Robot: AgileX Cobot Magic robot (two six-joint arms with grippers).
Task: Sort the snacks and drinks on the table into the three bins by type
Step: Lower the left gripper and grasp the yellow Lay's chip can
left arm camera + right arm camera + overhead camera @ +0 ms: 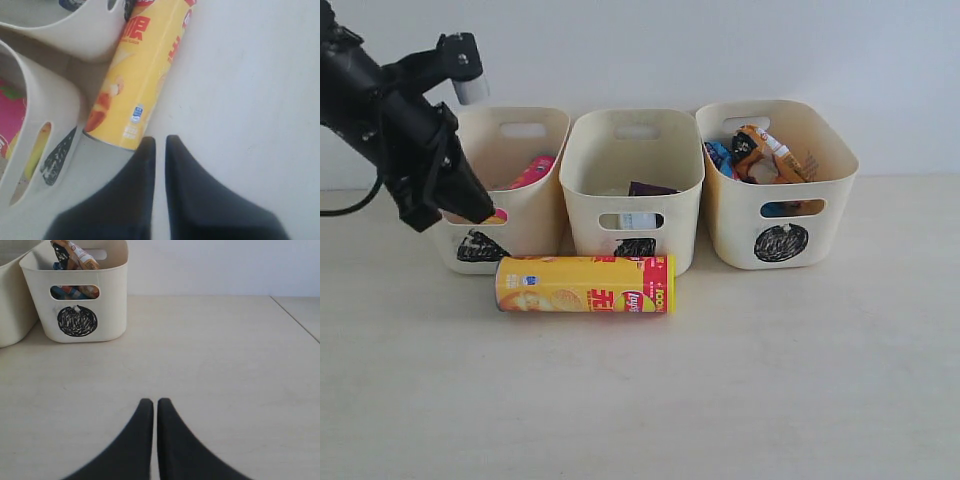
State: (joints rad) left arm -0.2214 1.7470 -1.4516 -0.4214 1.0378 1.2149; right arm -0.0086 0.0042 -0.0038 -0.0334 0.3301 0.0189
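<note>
Yellow chip tube (pixel 585 284): lay on its side on the table (pixel 740 400), just in front of the left bin (pixel 542 215) and middle bin (pixel 582 210), red end to the right. It looked like the last item outside the bins. The pink tube (pixel 532 170) sat in the left bin, so this one likely belonged there. Left gripper (pixel 480 213): jaws closed, empty, beside the tube's left end. Right gripper (pixel 151 405): closed, empty, over the table, apart from the circle-marked bin (pixel 110 305). Next you would need to open the left jaws and straddle the tube.
</note>
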